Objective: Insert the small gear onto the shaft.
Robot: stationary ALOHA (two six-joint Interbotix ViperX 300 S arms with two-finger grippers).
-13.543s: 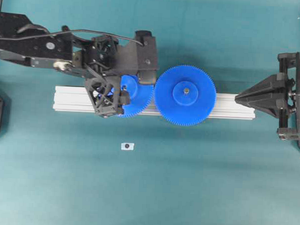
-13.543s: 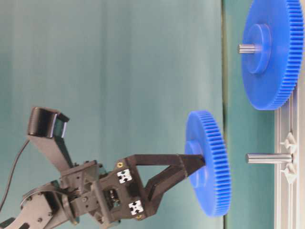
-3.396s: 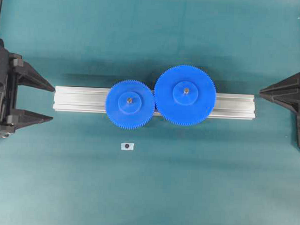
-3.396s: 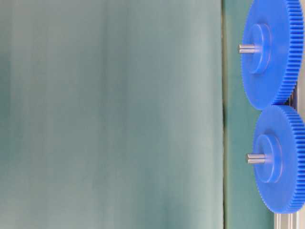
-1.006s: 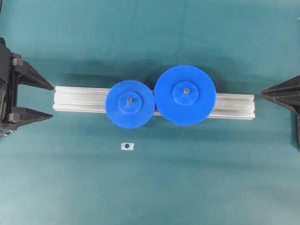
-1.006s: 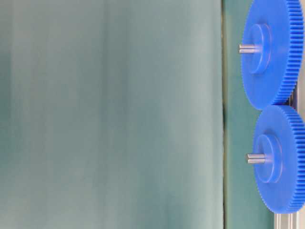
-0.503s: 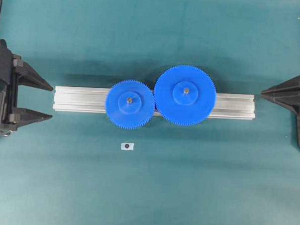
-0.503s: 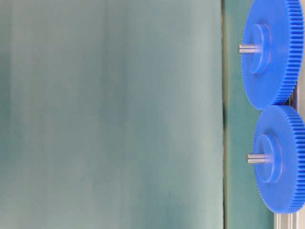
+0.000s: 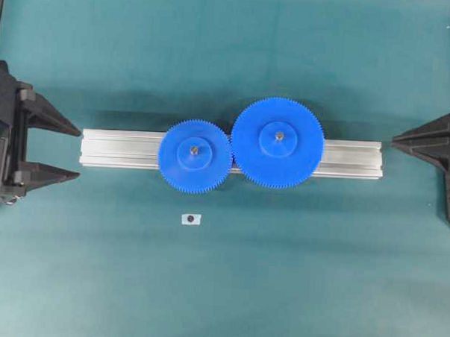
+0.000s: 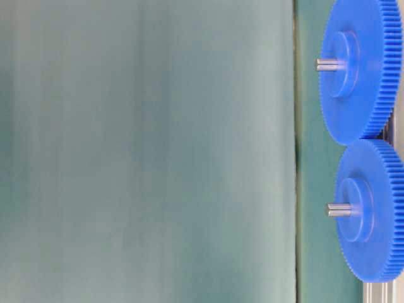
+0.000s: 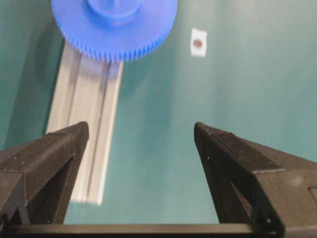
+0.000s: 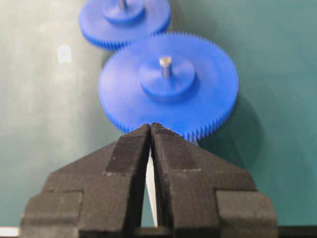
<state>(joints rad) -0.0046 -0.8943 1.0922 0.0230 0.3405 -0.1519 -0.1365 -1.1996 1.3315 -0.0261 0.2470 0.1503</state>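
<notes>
Insertion looked finished: the small gear (image 9: 195,155) sat on the shaft (image 10: 339,209), whose grey tip stood proud of the raised hub in the table-level view, and its teeth met those of the large gear (image 9: 277,143) beside it. Both gears rested on the aluminium bar (image 9: 121,148), which lay across the middle of the worktop (image 9: 220,288), the small gear toward the bar's left half. A small white tag (image 9: 191,219) lay on the cloth just below the small gear, toward the near edge.

By my judgement no gear-handling step remained; what the next move called for was only a check that the hub was seated fully down and the teeth meshed, or simply parking the arms.

At the worktop's left edge the left gripper (image 9: 50,142) pointed inward toward the bar's end, level with it, jaws spread wide and holding nothing. Its wrist view showed bare cloth between the two fingers (image 11: 44,158). At the right edge the right gripper (image 12: 150,130) pointed at the bar's other end, its fingers pressed together, empty, well apart from the large gear.
</notes>
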